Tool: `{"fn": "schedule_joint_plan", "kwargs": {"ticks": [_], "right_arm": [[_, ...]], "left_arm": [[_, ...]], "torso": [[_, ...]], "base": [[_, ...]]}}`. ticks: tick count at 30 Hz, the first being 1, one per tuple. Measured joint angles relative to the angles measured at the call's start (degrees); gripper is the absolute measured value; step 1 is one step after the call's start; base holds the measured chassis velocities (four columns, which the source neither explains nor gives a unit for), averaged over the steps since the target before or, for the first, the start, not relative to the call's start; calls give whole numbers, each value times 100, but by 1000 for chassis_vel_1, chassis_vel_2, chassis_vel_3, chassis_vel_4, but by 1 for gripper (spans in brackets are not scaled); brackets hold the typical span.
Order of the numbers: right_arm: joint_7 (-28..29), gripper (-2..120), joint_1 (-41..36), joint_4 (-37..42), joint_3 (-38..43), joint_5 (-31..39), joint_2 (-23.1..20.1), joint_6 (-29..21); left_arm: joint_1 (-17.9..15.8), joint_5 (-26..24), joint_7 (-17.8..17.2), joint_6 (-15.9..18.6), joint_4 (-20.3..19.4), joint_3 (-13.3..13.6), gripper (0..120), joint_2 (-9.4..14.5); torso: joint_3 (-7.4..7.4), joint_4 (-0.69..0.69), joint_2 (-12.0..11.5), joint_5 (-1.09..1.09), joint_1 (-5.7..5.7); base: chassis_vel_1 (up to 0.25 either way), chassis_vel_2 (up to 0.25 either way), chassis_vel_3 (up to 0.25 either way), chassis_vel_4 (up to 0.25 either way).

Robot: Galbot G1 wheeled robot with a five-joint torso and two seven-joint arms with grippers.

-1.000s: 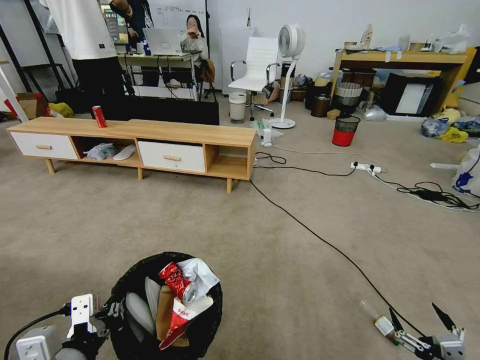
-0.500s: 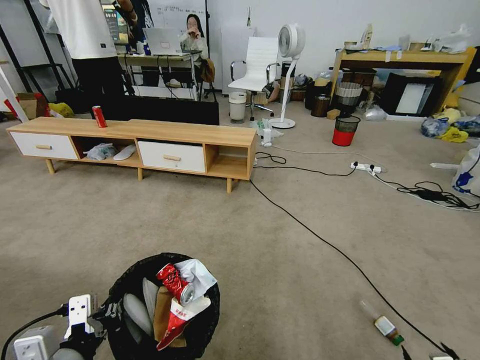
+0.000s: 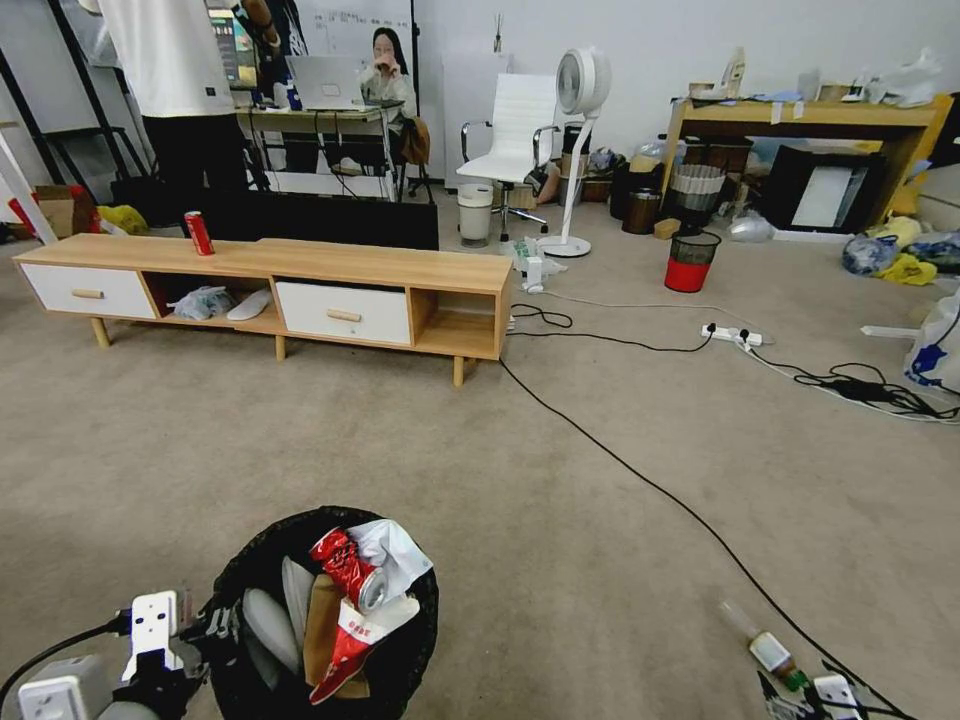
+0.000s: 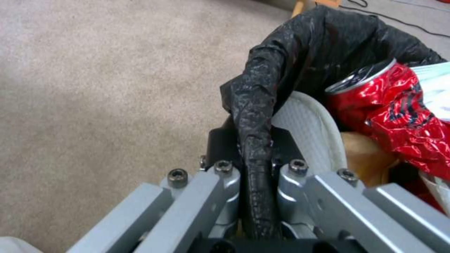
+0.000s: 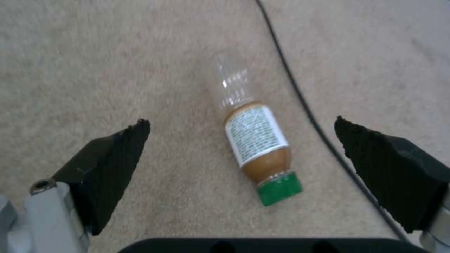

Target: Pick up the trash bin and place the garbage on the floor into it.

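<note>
The trash bin (image 3: 400, 660), black mesh with a black liner, sits low at the left in the head view. It holds a crushed red can (image 3: 350, 568), pale tissue (image 3: 395, 548), a red-white packet (image 3: 345, 645) and a brown bag (image 3: 320, 620). My left gripper (image 3: 212, 628) is shut on its rim; the left wrist view shows the liner-covered rim (image 4: 255, 140) pinched between the jaws, the can (image 4: 398, 116) beside it. A clear green-capped bottle (image 3: 765, 645) lies on the floor (image 3: 500, 470). My right gripper (image 5: 240, 122) hovers open over the bottle (image 5: 255, 137), one finger on each side, not touching.
A black cable (image 3: 650, 480) runs diagonally across the carpet, passing just beside the bottle (image 5: 300, 102). A long wooden cabinet (image 3: 380, 265) with an upright red can (image 3: 199, 233) stands ahead. Farther back are a red-bottomed bin (image 3: 690, 262), a power strip (image 3: 735, 335) and a fan (image 3: 575, 150).
My right gripper dropped toward the view's bottom edge and now sits just in front of the bottle's cap end. The bin and left gripper shifted slightly left and down.
</note>
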Motion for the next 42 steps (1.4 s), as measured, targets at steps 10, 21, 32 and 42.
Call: {"fn": "schedule_joint_plan", "kwargs": {"ticks": [10, 21, 32, 42], "right_arm": [[-40, 100, 731, -941, -552, -34, -173, -10], [-15, 100, 1764, -2121, -862, -335, 72, 100], [114, 100, 2025, -2401, -797, -558, 195, 98], [152, 100, 2032, -2467, -680, -685, 167, 34]], "left_arm": [[-8, 26, -6, 43, -40, -59, 4, -75], [4, 61, -6, 48, -43, -105, 4, -142], [2, 63, -15, 52, -43, -114, 4, -155], [18, 63, -21, 54, -43, -104, 4, -156]], "torso": [[0, 0, 0, 0, 0], [0, 0, 0, -1, 0], [-1, 0, 0, 0, 0], [-1, 0, 0, 0, 0]], "base": [[0, 0, 0, 0], [0, 0, 0, 0], [0, 0, 0, 0], [0, 0, 0, 0]]}}
